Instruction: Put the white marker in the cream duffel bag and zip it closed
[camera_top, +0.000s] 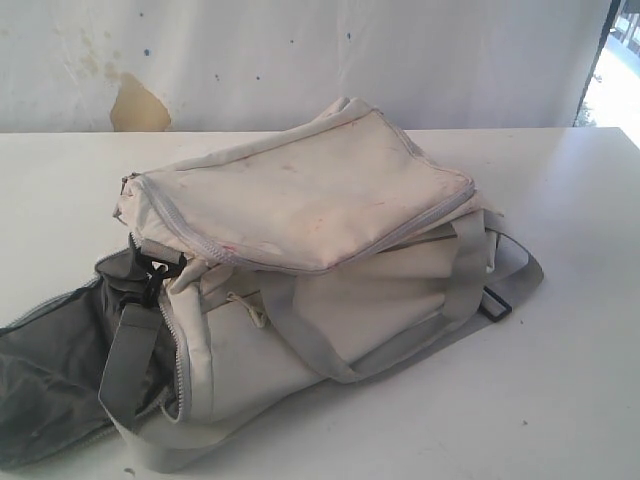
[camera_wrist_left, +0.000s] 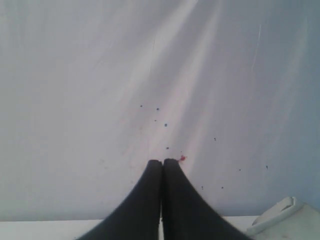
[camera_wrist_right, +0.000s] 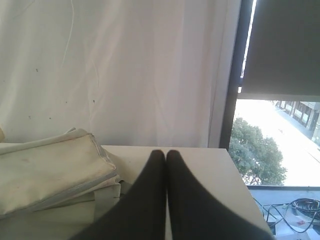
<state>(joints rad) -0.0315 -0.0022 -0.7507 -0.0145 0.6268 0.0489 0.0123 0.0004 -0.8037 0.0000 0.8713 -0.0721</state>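
left gripper (camera_wrist_left: 162, 162): jaws pressed together, empty, facing wall (camera_wrist_left: 100, 75) | right gripper (camera_wrist_right: 166, 152): likewise, bag (camera_top: 320, 260) just beside it | bag: on table (camera_top: 570, 350), long axis near-left to far-right, open grey-lined end on left arm's side | marker: unseen in every view, bearing cannot be told

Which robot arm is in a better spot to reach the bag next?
Probably right: the right gripper, shut, has the cream duffel bag close by; the left gripper sees only its corner. The white marker isn't visible.

White table (camera_top: 580, 330), stained backdrop (camera_top: 300, 50) w/ brownish patch (camera_top: 138, 105), poss. torn.
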